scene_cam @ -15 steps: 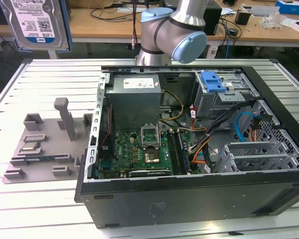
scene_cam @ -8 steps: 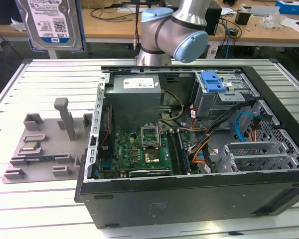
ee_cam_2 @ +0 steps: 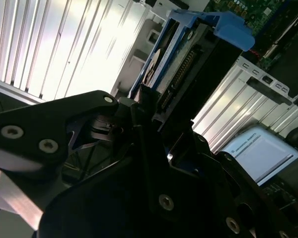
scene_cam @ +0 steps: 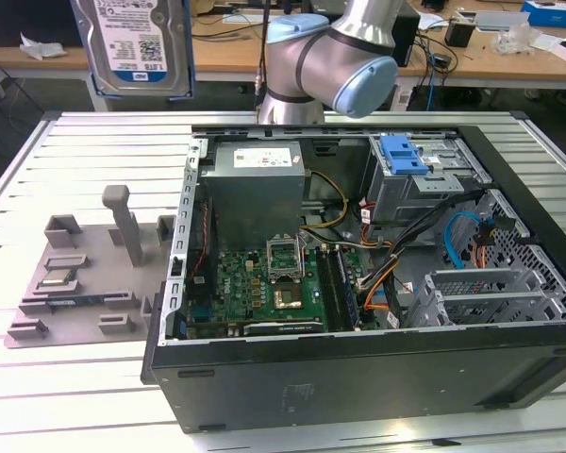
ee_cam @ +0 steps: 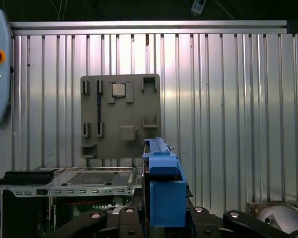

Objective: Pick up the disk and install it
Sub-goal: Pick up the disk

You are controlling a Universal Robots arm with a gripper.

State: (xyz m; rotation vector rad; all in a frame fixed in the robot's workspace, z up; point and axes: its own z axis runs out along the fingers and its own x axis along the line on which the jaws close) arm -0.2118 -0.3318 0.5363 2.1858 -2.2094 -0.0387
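**One disk hanging above the table**

Ribbed table is carrying the open computer case, with the drive cage sitting at its near right corner. The disk is hanging high, well apart from the case. The gripper is clamping the disk. Keeping it square to the cage is advisable.

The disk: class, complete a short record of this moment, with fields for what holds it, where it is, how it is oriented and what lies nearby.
held by: the pincer, shut on the disk
position: in the air above the table, outside the open computer case
orientation: on edge, label facing the exterior camera
side rails: blue, one on each long edge
installed: not yet
nearby: grey fixture plate on the table, beside the case
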